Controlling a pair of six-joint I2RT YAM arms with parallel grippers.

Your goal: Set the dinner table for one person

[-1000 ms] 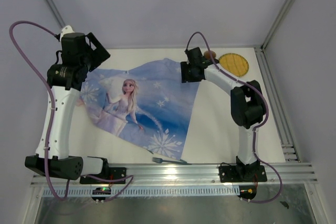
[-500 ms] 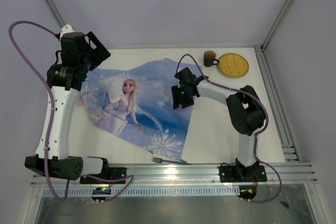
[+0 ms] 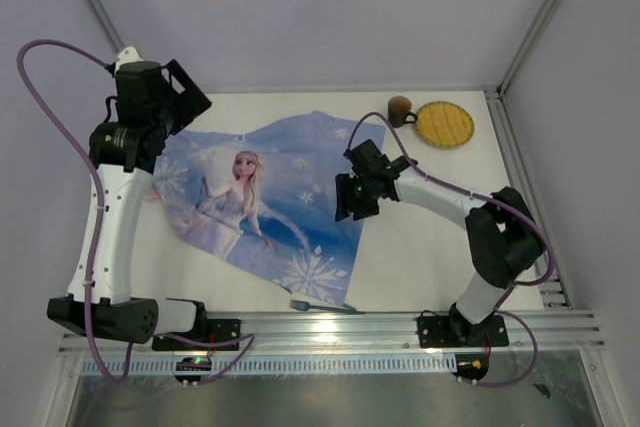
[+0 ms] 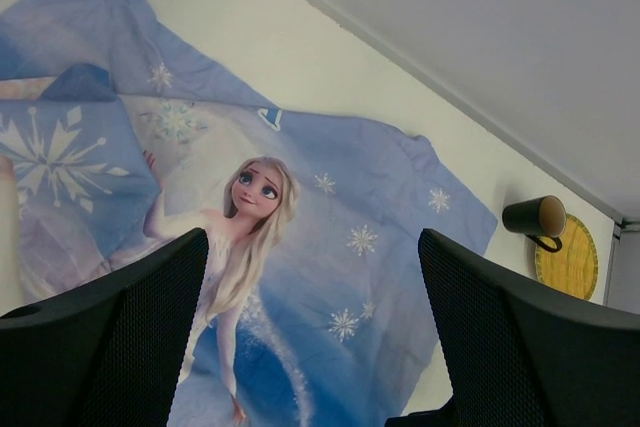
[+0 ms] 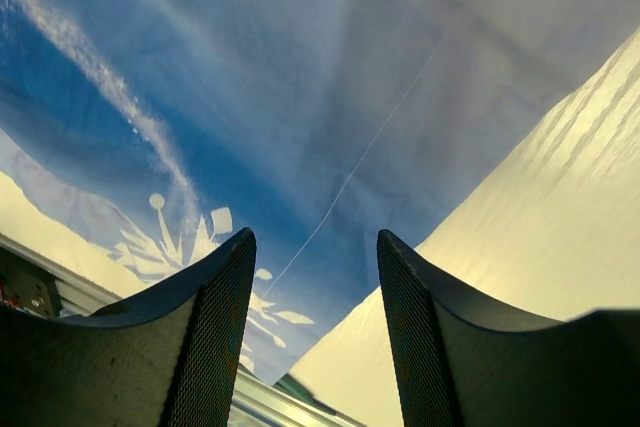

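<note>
Fork [image 3: 318, 305] by the near rail, white dinner table [image 3: 430, 247] beneath both arms, blue Elsa cloth [image 3: 270, 197] left-centre, right gripper [image 5: 315, 237] over its right edge, fingers parted, empty, left gripper [image 4: 312, 242] raised far-left, spread wide, empty, mug [image 3: 400, 109] beside yellow plate [image 3: 445, 123] far-right.

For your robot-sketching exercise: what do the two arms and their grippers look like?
Both the left arm and right arm have white links with black joints and bases. A purple cable loops along each. Gripper fingers are black, curved, mesh-textured.
</note>
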